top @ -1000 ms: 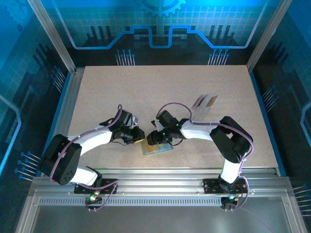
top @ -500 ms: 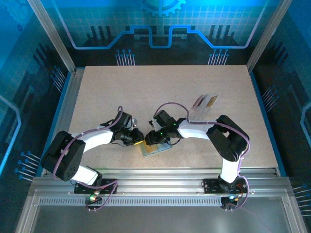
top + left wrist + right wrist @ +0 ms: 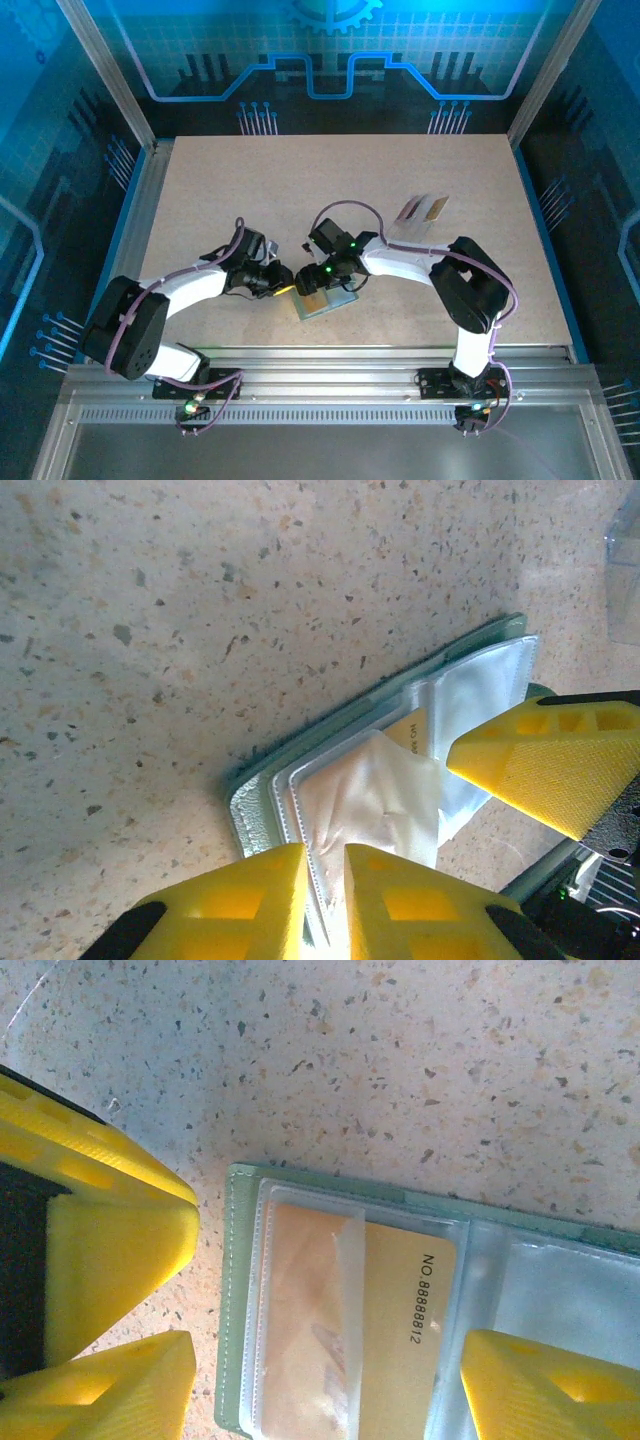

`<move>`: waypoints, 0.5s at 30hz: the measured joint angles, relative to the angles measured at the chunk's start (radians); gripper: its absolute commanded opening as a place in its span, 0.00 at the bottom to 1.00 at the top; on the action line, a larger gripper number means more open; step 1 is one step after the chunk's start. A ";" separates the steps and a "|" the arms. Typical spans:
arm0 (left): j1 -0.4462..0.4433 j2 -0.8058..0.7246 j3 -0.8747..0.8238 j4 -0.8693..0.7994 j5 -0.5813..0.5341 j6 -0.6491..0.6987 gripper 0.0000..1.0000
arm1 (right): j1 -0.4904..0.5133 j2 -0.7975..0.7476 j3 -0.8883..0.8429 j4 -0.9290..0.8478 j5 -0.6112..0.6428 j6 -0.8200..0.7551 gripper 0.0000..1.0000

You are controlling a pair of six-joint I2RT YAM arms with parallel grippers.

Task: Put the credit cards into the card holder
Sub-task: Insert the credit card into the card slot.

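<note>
The grey-green card holder lies open near the table's front, between both grippers. Its clear pocket holds an orange-gold credit card printed NO.88888812, part of it sticking out. My left gripper is nearly shut just beside the card holder's left edge. My right gripper stands open just above the holder, its fingers on either side of the card and not touching it. In the left wrist view one right finger shows beside the pocket. Two more credit cards lie at the back right.
The left gripper's yellow finger sits close to the holder's corner in the right wrist view. The speckled tabletop stretches free behind the arms. A metal rail borders the front edge.
My right gripper has opened wider over the orange-gold card, which stays in the pocket. The right arm shifted slightly left. The left gripper stays nearly shut.
</note>
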 measured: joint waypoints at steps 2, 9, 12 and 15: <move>0.002 -0.002 -0.001 0.001 0.008 0.000 0.18 | 0.000 0.000 0.005 -0.011 0.004 -0.005 0.68; 0.003 -0.008 -0.005 0.023 0.037 0.000 0.18 | 0.002 -0.017 0.030 -0.097 0.113 -0.060 0.35; 0.003 -0.008 -0.013 0.027 0.047 0.000 0.18 | -0.006 -0.021 0.058 -0.135 0.159 -0.094 0.29; 0.003 -0.008 -0.024 0.032 0.051 0.000 0.18 | -0.028 -0.019 0.083 -0.168 0.199 -0.124 0.29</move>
